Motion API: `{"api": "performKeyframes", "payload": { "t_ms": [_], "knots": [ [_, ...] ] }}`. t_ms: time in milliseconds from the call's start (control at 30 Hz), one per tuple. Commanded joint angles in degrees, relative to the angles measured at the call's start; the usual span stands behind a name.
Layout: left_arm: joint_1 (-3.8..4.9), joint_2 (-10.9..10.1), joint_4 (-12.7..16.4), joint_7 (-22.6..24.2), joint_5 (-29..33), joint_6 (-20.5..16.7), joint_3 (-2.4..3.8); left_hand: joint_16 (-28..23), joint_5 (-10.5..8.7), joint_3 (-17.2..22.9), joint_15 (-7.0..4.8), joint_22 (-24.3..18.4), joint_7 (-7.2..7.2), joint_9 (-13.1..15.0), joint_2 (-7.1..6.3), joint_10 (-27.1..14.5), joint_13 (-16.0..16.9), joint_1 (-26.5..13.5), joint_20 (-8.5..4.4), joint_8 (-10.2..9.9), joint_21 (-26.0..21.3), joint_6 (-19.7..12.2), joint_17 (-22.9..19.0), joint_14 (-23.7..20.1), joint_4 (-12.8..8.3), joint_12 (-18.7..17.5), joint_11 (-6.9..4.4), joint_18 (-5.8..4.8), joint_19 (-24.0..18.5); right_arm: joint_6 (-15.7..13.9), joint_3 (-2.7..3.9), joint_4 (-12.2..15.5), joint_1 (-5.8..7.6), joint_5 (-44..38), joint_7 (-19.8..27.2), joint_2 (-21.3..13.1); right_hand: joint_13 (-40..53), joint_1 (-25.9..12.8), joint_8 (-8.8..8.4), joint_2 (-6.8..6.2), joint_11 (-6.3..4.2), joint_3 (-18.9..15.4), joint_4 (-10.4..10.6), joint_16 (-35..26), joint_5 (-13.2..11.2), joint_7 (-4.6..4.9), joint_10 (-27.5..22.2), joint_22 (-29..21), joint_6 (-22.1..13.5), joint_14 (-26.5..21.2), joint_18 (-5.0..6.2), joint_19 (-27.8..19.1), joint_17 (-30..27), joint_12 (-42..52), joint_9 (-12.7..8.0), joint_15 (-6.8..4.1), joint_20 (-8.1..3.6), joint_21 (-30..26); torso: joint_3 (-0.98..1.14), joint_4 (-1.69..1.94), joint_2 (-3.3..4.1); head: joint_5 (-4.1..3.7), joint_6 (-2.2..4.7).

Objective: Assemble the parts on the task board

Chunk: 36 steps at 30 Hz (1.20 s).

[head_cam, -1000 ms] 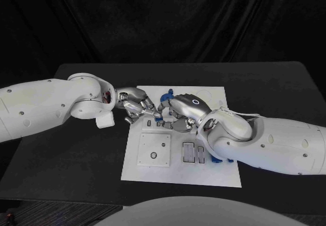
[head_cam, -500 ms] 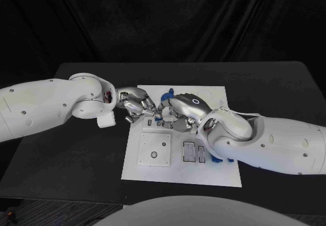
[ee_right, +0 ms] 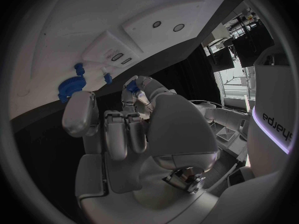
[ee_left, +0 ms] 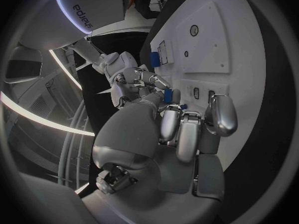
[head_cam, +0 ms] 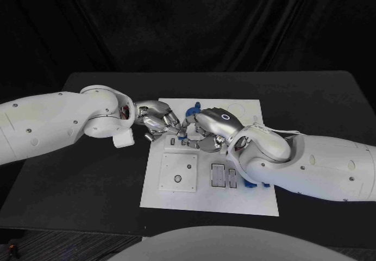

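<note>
1. 2 robot hands meet over the far-middle area of the task board (head_cam: 207, 204): the left robot hand (head_cam: 159, 123) and the right robot hand (head_cam: 205, 130) stand fingertip to fingertip, as they did 1 second ago.
2. Change since then is minimal. The left robot hand has drifted slightly and its fingers have closed in a little around the meeting point.
3. 1 small blue part (ee_left: 168, 95) sits between the fingertips of the 2 robot hands. Which robot hand clamps it cannot be determined.
4. More blue parts wait on the board: a gear-shaped part (ee_right: 70, 86) at the far end and a blue piece (head_cam: 252, 184) near the right forearm.
5. Judgement: a handover or regrasp is under way, and insertion is not yet done.
</note>
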Motion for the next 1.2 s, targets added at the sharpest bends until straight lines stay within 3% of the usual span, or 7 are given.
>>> {"api": "performKeyframes", "payload": {
  "t_ms": [33,467,533,667,933,1200],
  "knots": [
    [-0.08,0.23,0.32,2.21,0.79,-0.39,0.11,0.21,0.52,2.01,-0.53,8.96,-0.67,1.39,-0.6,0.24,4.63,-0.33,-0.28,1.62,0.39,0.31,10.93,1.37,-0.57,0.27,-0.53,-0.13,0.4,0.86,-0.02,-0.08,0.05,-0.12,-0.43,0.08,15.1,-0.56,-0.54,0.26,-0.11,0.38,-0.05,-0.03,-0.65,0.24,5.85,8.08,-0.42,5.7,0.77,0.02,14.08,0.31,0.05,-0.21,-0.26,-0.23,0.02,-0.02,-0.01,0.0,0.0],
    [-0.2,0.07,0.43,-0.16,4.9,-0.9,0.11,0.29,1.25,8.06,-0.99,9.0,-1.03,4.08,-2.15,0.77,4.52,-2.33,-0.66,4.86,0.61,-0.19,11.19,1.76,-1.17,0.14,-0.9,-0.21,0.62,1.52,-0.02,-0.33,0.05,-0.12,-0.59,0.05,15.1,-1.41,-4.26,-0.49,1.13,1.32,-0.39,-0.39,-6.85,1.71,5.85,7.73,-4.55,5.5,0.95,-0.36,13.12,0.31,-1.56,0.79,0.53,-1.66,0.0,-0.01,-0.01,-0.02,0.0],
    [-0.22,0.09,0.44,-0.71,5.06,-0.88,0.11,0.3,1.71,9.06,-1.05,9.03,-1.06,4.54,-2.6,0.87,4.54,-2.67,-0.72,5.42,0.71,-0.28,11.25,1.83,-1.39,0.15,-0.94,-0.24,0.7,1.39,-0.02,-0.34,0.05,-0.21,-0.51,-0.08,14.82,-1.46,-5.85,-0.74,1.41,1.43,-0.47,-0.55,-8.04,2.12,5.64,7.61,-6.54,5.4,1.04,-0.49,12.69,0.1,-2.56,1.05,0.79,-2.15,0.0,-0.01,-0.01,0.01,0.0],
    [-0.23,0.06,0.45,-2.2,5.17,-0.83,0.11,0.32,1.98,10.65,-1.16,9.11,-1.2,5.49,-3.26,1.03,4.57,-3.43,-0.83,6.57,0.95,-0.33,11.3,1.9,-1.69,0.16,-1.07,-0.29,0.92,0.6,-0.02,-0.11,0.05,-0.65,-0.18,-0.68,14.6,-1.5,-7.43,-0.94,1.2,1.38,-0.47,-0.67,-9.64,2.32,5.47,7.53,-8.74,5.34,1.14,-0.57,12.39,-0.06,-3.73,0.95,0.85,-2.49,0.01,-0.01,-0.01,0.17,0.0],
    [-0.24,-0.16,0.5,-6.09,5.24,-0.9,0.11,0.33,2.05,11.98,-1.27,9.18,-1.28,6.17,-3.74,0.86,4.34,-4.19,-0.94,7.3,1.21,-0.58,11.32,1.96,-1.88,-0.05,-1.15,-0.34,1.17,-0.99,-0.02,0.83,0.73,-1.39,0.14,-3.96,14.42,-1.66,-7.95,-1.13,1.02,1.06,-0.29,-0.77,-11.13,2.29,5.33,7.47,-9.48,5.28,1.2,-0.62,12.12,-0.19,-4.41,0.8,0.76,-2.76,0.08,-0.08,-0.03,0.61,0.0],
    [-0.21,-0.24,0.77,-10.89,5.12,-1.92,0.13,0.42,2.03,12.48,-1.3,9.22,-1.28,6.36,-3.89,0.78,4.22,-4.68,-0.97,7.45,1.36,-0.79,11.59,2.26,-1.78,-0.16,-1.16,-0.38,1.33,-1.38,-0.03,3.08,2.85,-2.16,-0.27,-9.42,13.72,-1.49,-8.63,-1.06,0.91,0.82,-0.07,-1.04,-12.45,2.31,4.8,7.28,-10.57,5.14,1.32,-0.81,11.43,-0.7,-5.27,0.68,0.66,-3.55,0.14,-0.03,-0.05,0.89,0.0]
  ]
}}
